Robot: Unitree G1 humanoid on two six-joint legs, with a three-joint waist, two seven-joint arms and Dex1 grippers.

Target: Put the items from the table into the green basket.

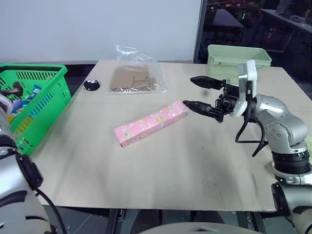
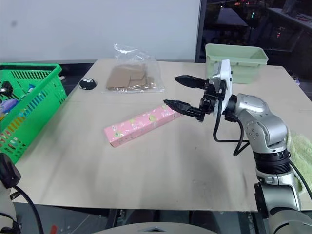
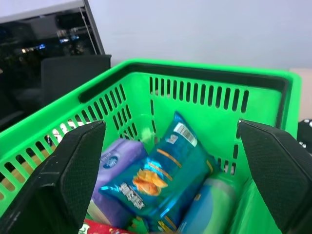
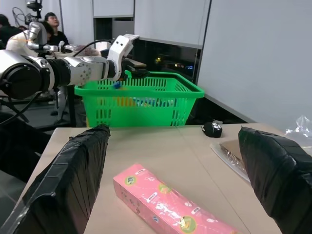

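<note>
Lying on table (image 1: pixel 161 161): pink box (image 1: pixel 151 124)

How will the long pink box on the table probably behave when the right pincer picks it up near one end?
The pink box looks stiff and straight-edged, so it should probably not bend. Being long, it may tilt if held near one end. Lying flat on the table, it seems unlikely to roll.

The basket (image 1: pixel 34 105) stands off the table's (image 1: pixel 161 170) left edge, packets lying inside it. A long box (image 1: pixel 151 124) lies slantwise mid-table. Beyond it, toward the far edge, rests a bag of cardboard pieces (image 1: pixel 134 78), a small round object (image 1: pixel 91 85) just left of it. A tub (image 1: pixel 237 59) sits at the far right corner.
</note>
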